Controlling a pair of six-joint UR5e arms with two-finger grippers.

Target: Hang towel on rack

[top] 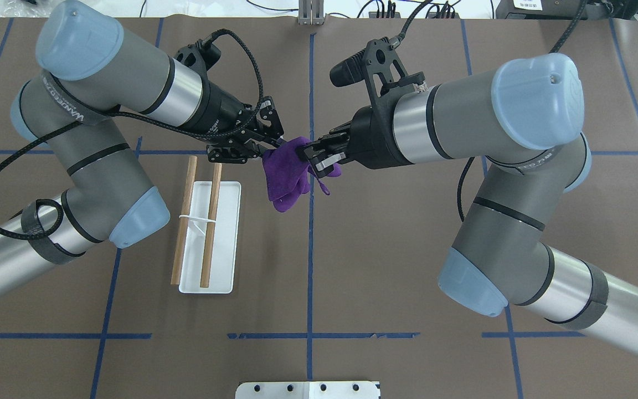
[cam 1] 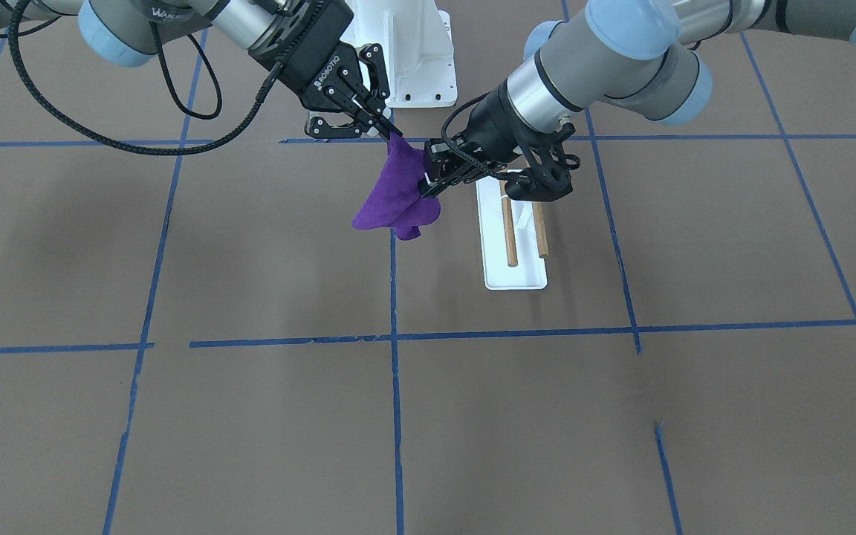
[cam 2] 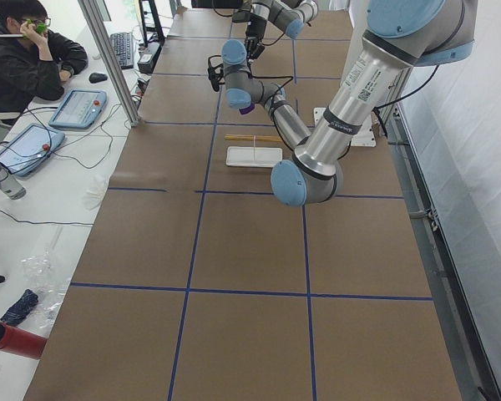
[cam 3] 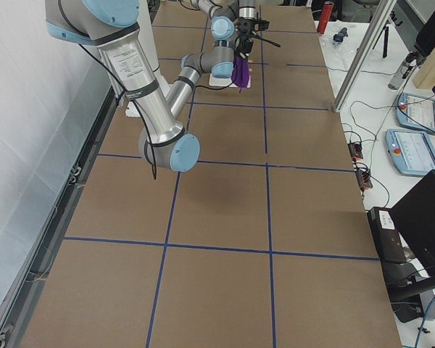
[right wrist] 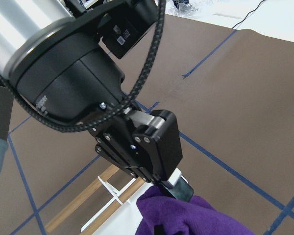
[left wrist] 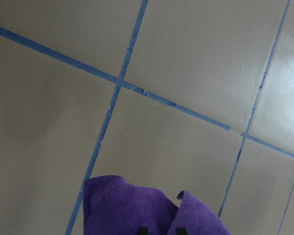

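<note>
Two black grippers, left gripper [top: 267,149] and right gripper [top: 316,158], both clamped on small deep purple fuzzy towel [top: 286,177], hanging above middle of brown table [top: 385,266], away from edges, beside white-based wooden-dowel rack [top: 227,238].

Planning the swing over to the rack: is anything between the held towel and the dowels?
Nothing visible does. The towel hangs in the air, pinched by the left gripper and right gripper; only bare table lies between it and the rack. The left arm's wrist hovers by one rack end.
</note>
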